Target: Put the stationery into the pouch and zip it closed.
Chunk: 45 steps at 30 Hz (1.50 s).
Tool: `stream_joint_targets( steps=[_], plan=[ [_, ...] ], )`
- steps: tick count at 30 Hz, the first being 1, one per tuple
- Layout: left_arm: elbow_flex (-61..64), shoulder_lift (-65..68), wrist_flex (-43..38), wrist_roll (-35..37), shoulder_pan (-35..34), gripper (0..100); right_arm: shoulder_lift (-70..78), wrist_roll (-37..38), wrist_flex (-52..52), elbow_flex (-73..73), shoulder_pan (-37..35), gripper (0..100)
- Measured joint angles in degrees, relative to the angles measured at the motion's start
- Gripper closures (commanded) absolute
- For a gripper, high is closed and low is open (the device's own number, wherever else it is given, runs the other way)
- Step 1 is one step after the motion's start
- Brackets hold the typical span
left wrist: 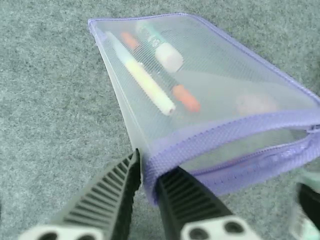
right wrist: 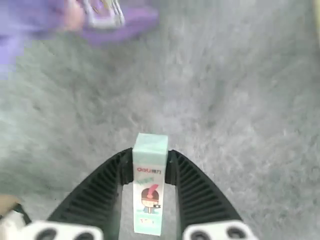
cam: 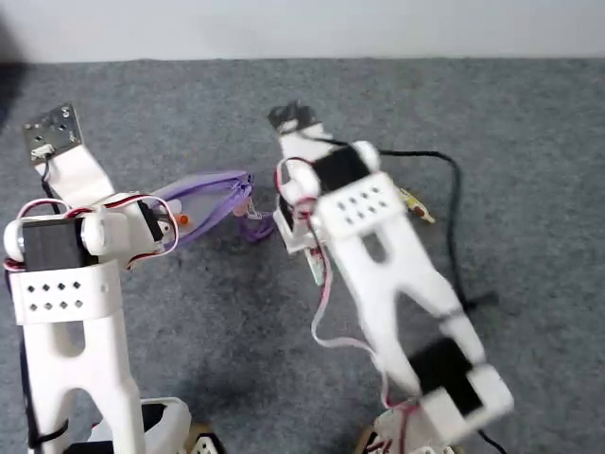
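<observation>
The pouch (left wrist: pixel 210 95), clear mesh plastic bound in purple, is held up above the grey counter (cam: pixel 529 142) by the left hand (cam: pixel 71 284), with its zip edge towards the right arm (cam: pixel 378 236). Through its wall in the left wrist view several pieces of stationery show: a long pale yellow pen (left wrist: pixel 142 80), an orange-tipped piece (left wrist: pixel 186 98) just beside the pen's end, and a stubby item with a white cap (left wrist: pixel 167 56) near the far edge. How far the zip (left wrist: pixel 280 152) is drawn I cannot tell. At the pouch's end nearest the right arm, the metal zip pull (right wrist: pixel 102 14) and a purple loop (cam: pixel 253 227) can be seen. The left hand (left wrist: pixel 148 170) is pinched narrow on the purple binding at one corner of the pouch, a ribbed finger on each side of the seam. The right hand (right wrist: pixel 148 162) is apart from the pouch, above bare counter, and grips a small mint-green eraser (right wrist: pixel 148 200) in its printed sleeve, held upright between the two fingers with its top standing past the fingertips. Farther out, a small yellowish object (cam: pixel 416 206) lies on the counter just beside the right arm, too small to make out, and a black cable (cam: pixel 452 203) runs past it across the grey surface.
</observation>
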Motion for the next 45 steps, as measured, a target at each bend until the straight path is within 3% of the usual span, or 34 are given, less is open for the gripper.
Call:
stream_joint_targets(
  steps=[6,11,21,29,37,45],
  plan=[
    [0.0,0.0,0.0,0.0,0.0,99,-15.74,-5.01,0.18,1.32,-5.71,99.1],
    [0.0,0.0,0.0,0.0,0.0,99,-29.01,-8.35,-2.64,10.55,-12.04,99.1],
    [0.0,0.0,0.0,0.0,0.0,99,-54.51,-8.97,-36.48,41.23,-15.38,99.1],
    [0.0,0.0,0.0,0.0,0.0,99,-54.07,-9.14,-63.21,52.66,-15.3,99.1],
    [0.0,0.0,0.0,0.0,0.0,99,-43.52,-5.1,-86.95,59.25,-15.3,99.1],
    [0.0,0.0,0.0,0.0,0.0,99,-28.84,-0.97,-102.77,59.43,-15.3,99.1]
  ],
)
